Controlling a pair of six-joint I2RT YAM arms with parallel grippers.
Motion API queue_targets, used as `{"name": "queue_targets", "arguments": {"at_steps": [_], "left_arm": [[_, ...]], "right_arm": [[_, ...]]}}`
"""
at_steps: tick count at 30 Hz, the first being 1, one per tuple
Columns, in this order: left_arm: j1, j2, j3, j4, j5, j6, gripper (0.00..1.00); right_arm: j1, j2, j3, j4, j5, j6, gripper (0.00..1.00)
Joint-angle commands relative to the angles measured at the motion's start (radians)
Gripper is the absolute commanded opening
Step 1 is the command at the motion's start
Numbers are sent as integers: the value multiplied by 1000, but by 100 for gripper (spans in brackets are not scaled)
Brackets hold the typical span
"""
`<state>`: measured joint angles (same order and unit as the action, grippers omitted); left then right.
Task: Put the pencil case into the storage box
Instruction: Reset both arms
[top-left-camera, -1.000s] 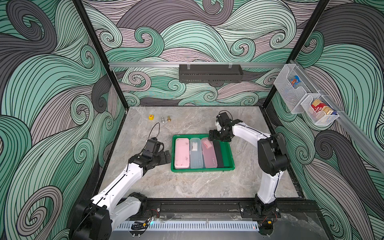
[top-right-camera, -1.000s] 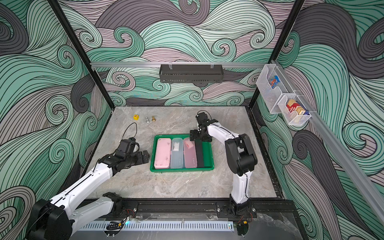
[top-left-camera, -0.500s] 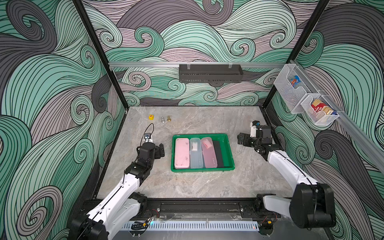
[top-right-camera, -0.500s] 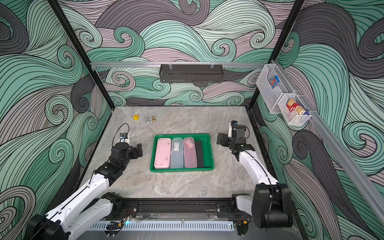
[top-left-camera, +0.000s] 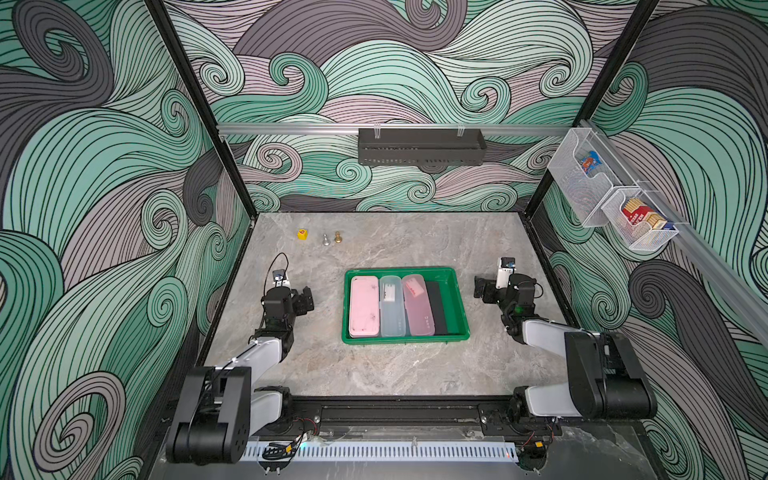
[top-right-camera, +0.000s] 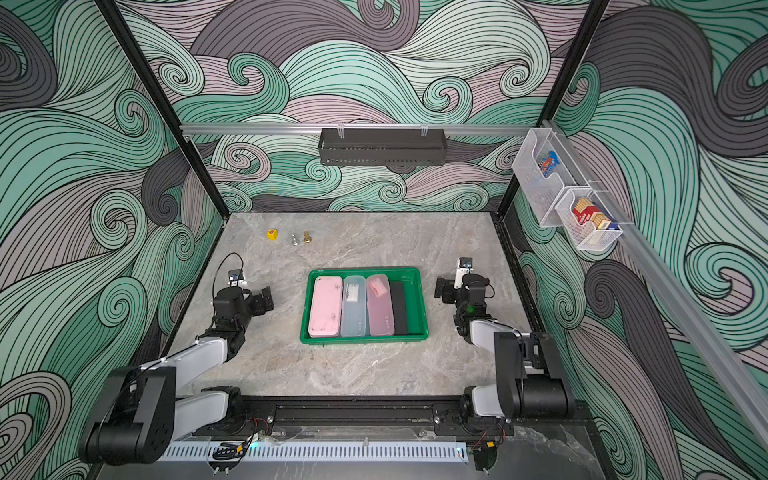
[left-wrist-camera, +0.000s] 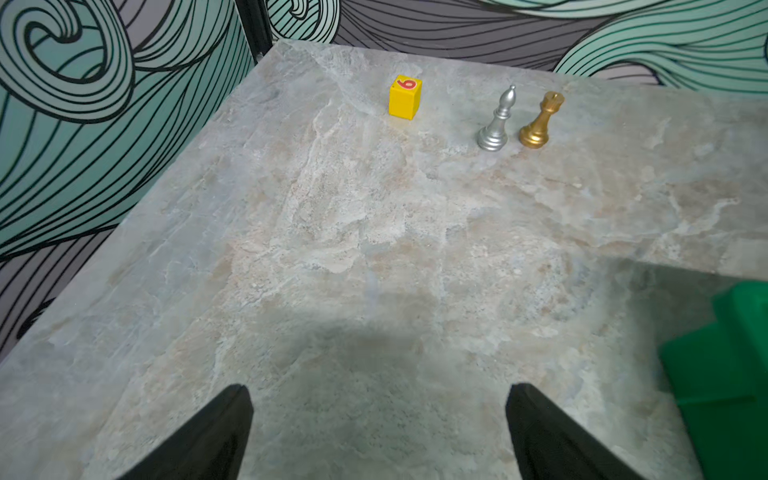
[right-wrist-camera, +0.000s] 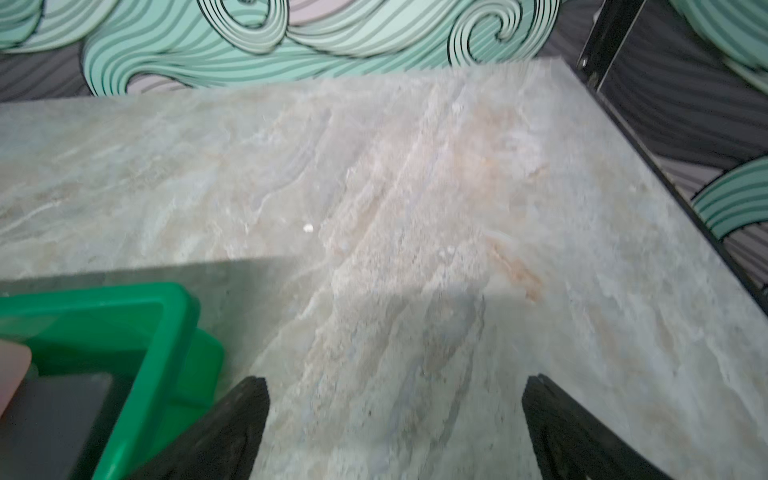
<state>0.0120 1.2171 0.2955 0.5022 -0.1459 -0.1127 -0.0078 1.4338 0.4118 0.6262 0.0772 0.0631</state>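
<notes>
Green storage box (top-left-camera: 460, 307) on the worktop (top-left-camera: 395, 374), four pencil cases (top-left-camera: 364, 306) side by side inside, left hand (top-left-camera: 306, 297) and right hand (top-left-camera: 479, 287) flanking it, both spread wide, empty

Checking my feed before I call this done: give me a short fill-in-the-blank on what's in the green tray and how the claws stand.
1. The storage box holds ____ cases lying side by side.
2. The case nearest the right claw is ____ in colour.
3. The left claw and the right claw both stand ____, holding nothing.
4. The yellow cube at the far end of the table shows the number ____.

Missing words: four; black; open; 6
</notes>
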Motion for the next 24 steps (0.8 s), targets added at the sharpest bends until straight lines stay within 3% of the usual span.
{"name": "queue_targets", "arguments": {"at_steps": [1, 2, 4, 6, 8, 11, 14, 17, 21, 24], "left_arm": [[27, 66, 47, 189, 129, -16, 99], [35, 96, 49, 232, 137, -10, 99], [50, 158, 59, 275, 156, 4, 99], [60, 277, 60, 373, 194, 1, 99], [62, 394, 54, 564, 258, 32, 99], [56, 299, 148, 215, 265, 34, 99], [44, 378, 113, 427, 305, 87, 99], [45, 339, 145, 293, 295, 84, 99], [46, 371, 116, 404, 293, 81, 99], [46, 358, 129, 354, 296, 82, 99]], "right_arm": [[27, 105, -30, 278, -2, -76, 99], [53, 148, -40, 362, 1, -115, 99], [66, 106, -38, 283, 22, -119, 99], [68, 138, -48, 363, 24, -124, 99], [69, 117, -40, 311, 26, -121, 99], [74, 125, -49, 347, 30, -129, 99], [74, 131, -51, 354, 29, -129, 99], [74, 130, -49, 351, 28, -129, 99], [74, 128, -49, 346, 29, -129, 99], [74, 130, -45, 342, 27, -129, 99]]}}
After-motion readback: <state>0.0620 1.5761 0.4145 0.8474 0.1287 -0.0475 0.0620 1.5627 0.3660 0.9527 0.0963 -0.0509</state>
